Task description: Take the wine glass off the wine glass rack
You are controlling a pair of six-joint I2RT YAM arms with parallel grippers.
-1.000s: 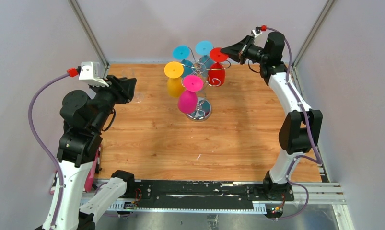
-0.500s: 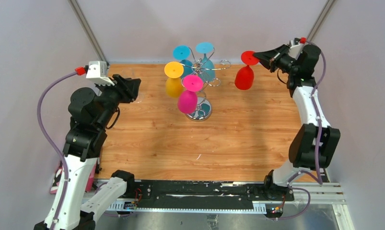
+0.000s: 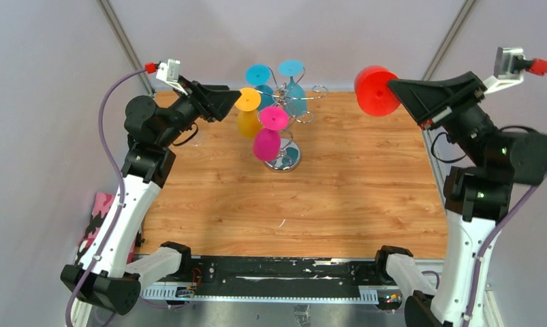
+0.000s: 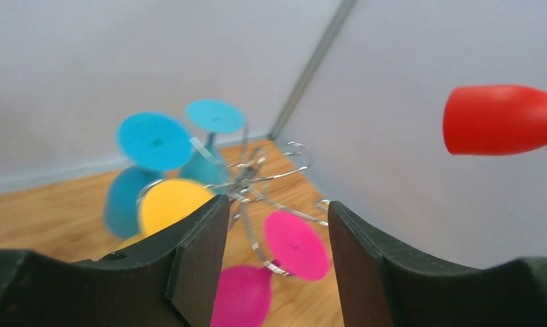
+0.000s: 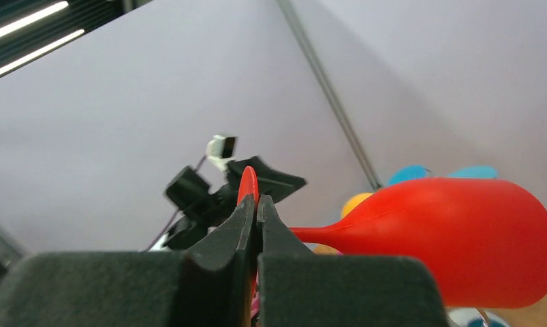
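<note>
Red wine glass point(image 3: 374, 90): off the rack; in the air at about 2 o'clock from the stand in the top view, well apart from its wire arms; lying sideways, its mouth pointing away from the gripper
Right gripper point(image 3: 396, 87): clenched on the glass's thin foot; in the wrist view the fingers point(image 5: 240, 225) pinch the disc edge-on, with the stem and bowl running off toward 3 o'clock
Left gripper point(image 3: 233, 102): released, jaws spread; at about 10 o'clock from the rack, just beside the foot of the yellow glass point(image 3: 247, 101); whether it touches, I cannot tell
Wine glass rack point(image 3: 304, 99): upright on the table point(image 3: 352, 191); the yellow glass, a pink glass point(image 3: 267, 139) and two blue glasses point(image 3: 258, 73) hang on it bowl-down
Done: by my reading, the red glass is already removed
Left: probably setting it down on the table; if more glasses are meant, the yellow one looks next, since the left jaws are open beside it
</note>
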